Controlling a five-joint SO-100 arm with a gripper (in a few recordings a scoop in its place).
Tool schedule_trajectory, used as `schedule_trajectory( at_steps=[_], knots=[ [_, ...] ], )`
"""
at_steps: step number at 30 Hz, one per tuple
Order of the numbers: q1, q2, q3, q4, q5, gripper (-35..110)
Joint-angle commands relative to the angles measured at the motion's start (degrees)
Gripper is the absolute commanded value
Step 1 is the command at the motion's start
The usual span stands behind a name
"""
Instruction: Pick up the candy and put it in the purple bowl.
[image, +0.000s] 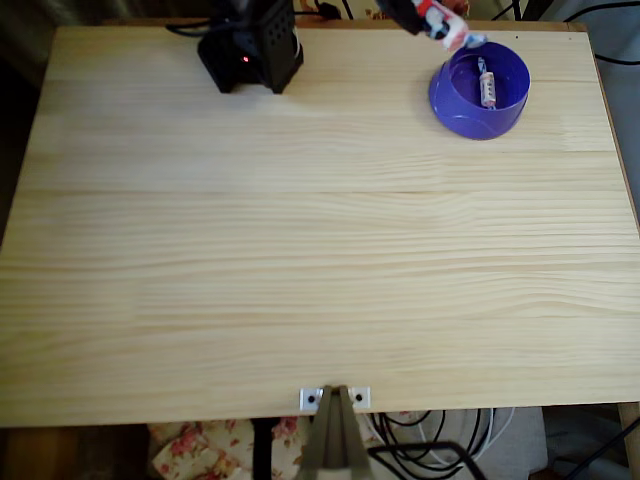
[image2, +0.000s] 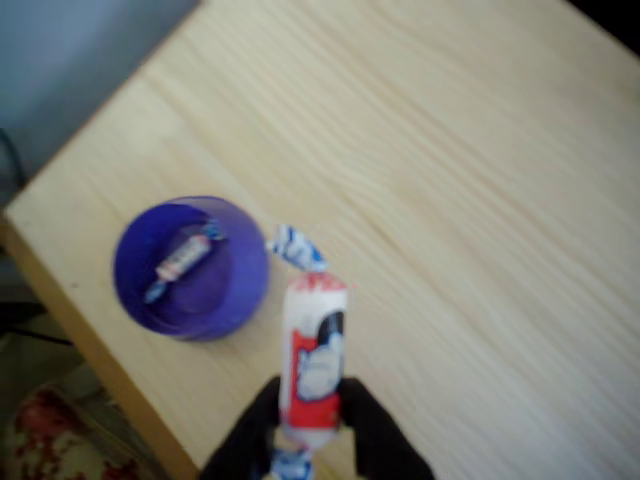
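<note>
Black claw (image2: 312, 440) pinches the candy (image2: 313, 362) by its lower end, the sweet's long axis pointing straight ahead from the fingers. Ahead and left of the claw in the wrist view, the purple bowl (image2: 190, 268) sits on the table (image2: 480, 200), holding a paler sweet (image2: 182, 262).

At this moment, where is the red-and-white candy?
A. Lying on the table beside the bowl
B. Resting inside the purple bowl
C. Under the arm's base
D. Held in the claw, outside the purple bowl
D: the wrist view shows the claw shut on the candy beside the purple bowl, which holds only a paler sweet.
</note>
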Motion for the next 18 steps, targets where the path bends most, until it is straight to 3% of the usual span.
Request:
schedule_trajectory(
  at_steps=[1,18],
  knots=[
    [-5.5,5.8,7.6,-9.2,5.4,-1],
    [-25.9,10.8,27.9,-44.4,3.8,-1]
  ],
)
